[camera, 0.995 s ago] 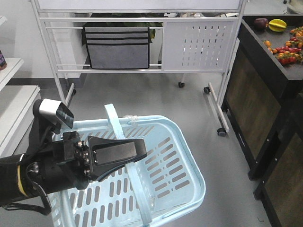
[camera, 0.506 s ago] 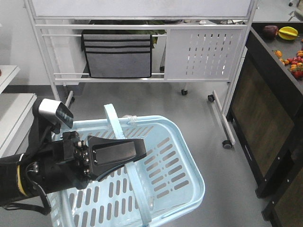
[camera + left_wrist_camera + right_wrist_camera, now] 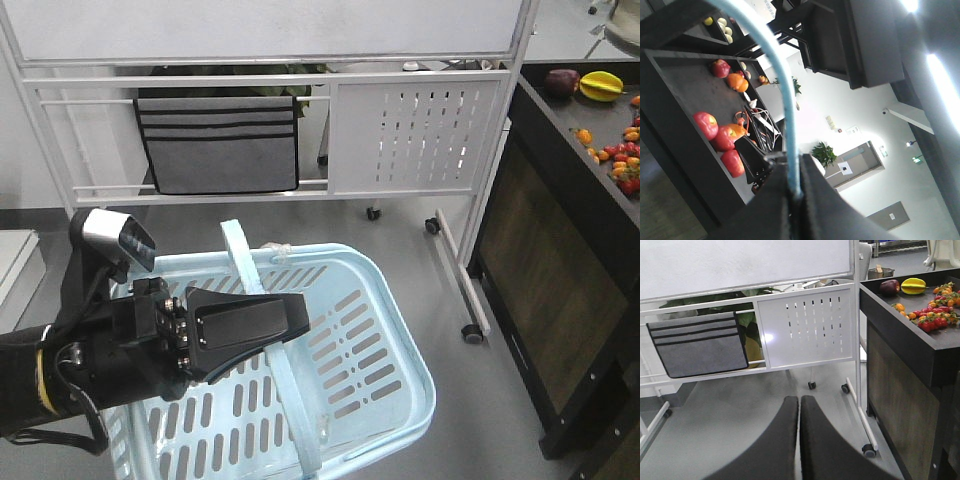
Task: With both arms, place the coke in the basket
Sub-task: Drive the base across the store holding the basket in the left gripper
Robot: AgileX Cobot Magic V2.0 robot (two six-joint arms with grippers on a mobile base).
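Note:
The pale blue basket hangs low in the front view, tilted, above the grey floor. Its flat hoop handle passes between the jaws of my left gripper, which is shut on it. In the left wrist view the handle arcs up as a thin blue strip from the left gripper. The right gripper appears only in the right wrist view, shut with nothing between its jaws, over bare floor. The coke is out of view. Nothing shows inside the basket.
A white wheeled rack with a grey fabric pocket stands ahead. A dark fruit counter runs along the right. Grey floor lies between them. A dark shelf with red apples shows in the left wrist view.
The background has slid down and left in the front view, and the white shelves at the left edge have almost gone. The basket and left gripper keep their place in the frame.

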